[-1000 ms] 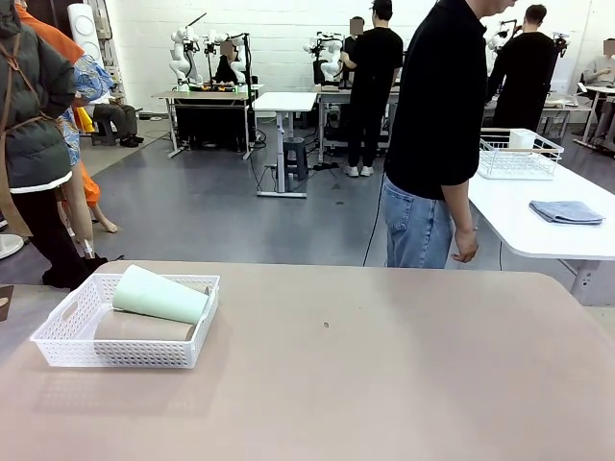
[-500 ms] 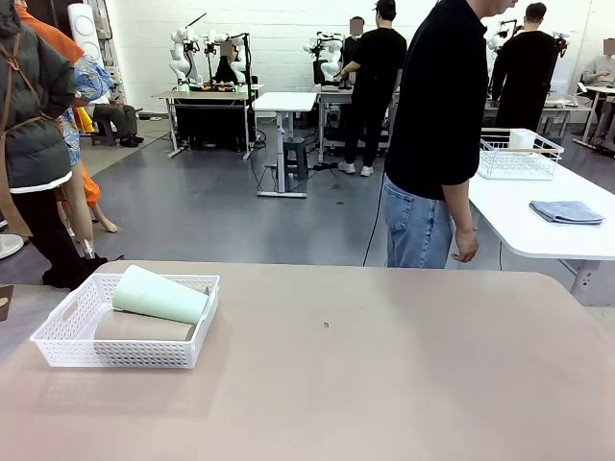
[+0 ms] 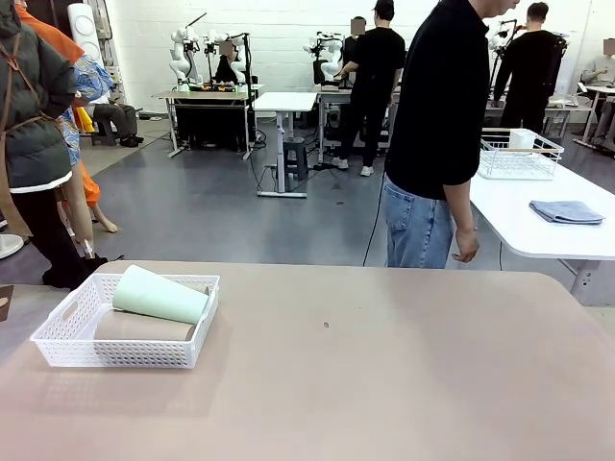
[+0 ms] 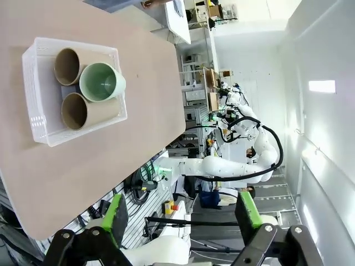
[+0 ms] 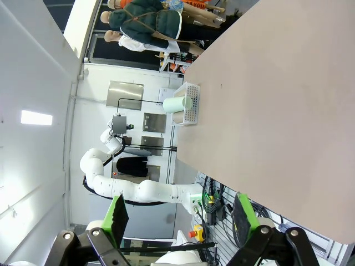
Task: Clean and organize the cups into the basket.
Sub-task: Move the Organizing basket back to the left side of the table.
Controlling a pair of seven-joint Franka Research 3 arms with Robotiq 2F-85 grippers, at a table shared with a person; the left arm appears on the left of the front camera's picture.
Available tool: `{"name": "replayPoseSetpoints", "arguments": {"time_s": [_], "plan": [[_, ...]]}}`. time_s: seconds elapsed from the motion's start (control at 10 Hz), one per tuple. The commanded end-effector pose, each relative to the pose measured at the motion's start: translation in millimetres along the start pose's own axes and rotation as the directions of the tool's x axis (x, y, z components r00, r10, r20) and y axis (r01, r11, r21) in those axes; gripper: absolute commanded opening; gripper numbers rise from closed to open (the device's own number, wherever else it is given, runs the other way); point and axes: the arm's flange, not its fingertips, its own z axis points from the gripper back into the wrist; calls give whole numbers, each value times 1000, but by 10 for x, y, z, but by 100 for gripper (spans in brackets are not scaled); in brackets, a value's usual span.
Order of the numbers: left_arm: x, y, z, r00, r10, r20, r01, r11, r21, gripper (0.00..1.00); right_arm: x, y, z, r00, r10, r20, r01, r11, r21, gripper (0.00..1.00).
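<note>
The white lattice basket (image 3: pixel 72 327) sits at the table's left side. Inside it lie cups on their sides: a pale mint-green cup (image 3: pixel 159 294) rests on top of a tan-brown cup (image 3: pixel 144 327). In the left wrist view the basket (image 4: pixel 36 105) holds two tan-brown cups (image 4: pixel 67 66) (image 4: pixel 75 110) with the mint-green cup (image 4: pixel 100 82) across them, mouths toward the camera. My left gripper (image 4: pixel 180 219) is open, high above the table and far from the basket. My right gripper (image 5: pixel 180 216) is open too, raised off the table, with the basket (image 5: pixel 190 105) and the mint-green cup (image 5: pixel 176 103) far away.
A person in a black shirt and jeans (image 3: pixel 437 134) stands at the table's far right side, hand (image 3: pixel 466 245) hanging by the edge. A white side table (image 3: pixel 538 216) carries a wire-grid basket (image 3: pixel 519 154) and a folded grey cloth (image 3: pixel 567 211).
The person's hanging hand has shifted slightly; the basket and the cups have not moved.
</note>
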Motion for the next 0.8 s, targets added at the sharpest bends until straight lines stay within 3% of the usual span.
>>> {"name": "replayPoseSetpoints", "arguments": {"time_s": [0.0, 0.7], "plan": [[6, 15, -1, 1000, 2, 1, -2, 1000, -2, 100, -28, 19, 10, 1000, 2, -8, -2, 1000, -4, 100], [6, 15, -1, 1000, 2, 1, -2, 1000, -2, 100, -28, 19, 10, 1000, 2, -8, -2, 1000, -4, 100]]}}
